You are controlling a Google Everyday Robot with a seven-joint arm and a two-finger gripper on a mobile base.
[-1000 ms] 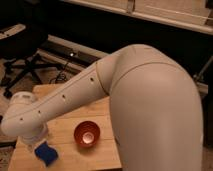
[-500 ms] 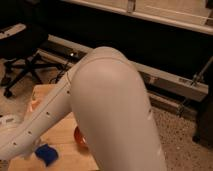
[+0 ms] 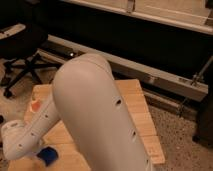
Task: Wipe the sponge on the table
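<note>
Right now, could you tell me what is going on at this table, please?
The robot's white arm reaches down across the bamboo table and fills about a third of the view. Its gripper is low at the left, right beside the blue sponge, which lies on the tabletop. Whether the gripper touches the sponge cannot be told. A black office chair stands on the floor beyond the table.

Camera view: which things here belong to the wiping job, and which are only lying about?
For the job: table, light wood; sponge, blue, at its near-left corner; robot arm, its end low left beside the sponge; claw not showing.
Lying about: office chair on the floor, left; small orange-red thing on the table, mostly behind the arm.
</note>
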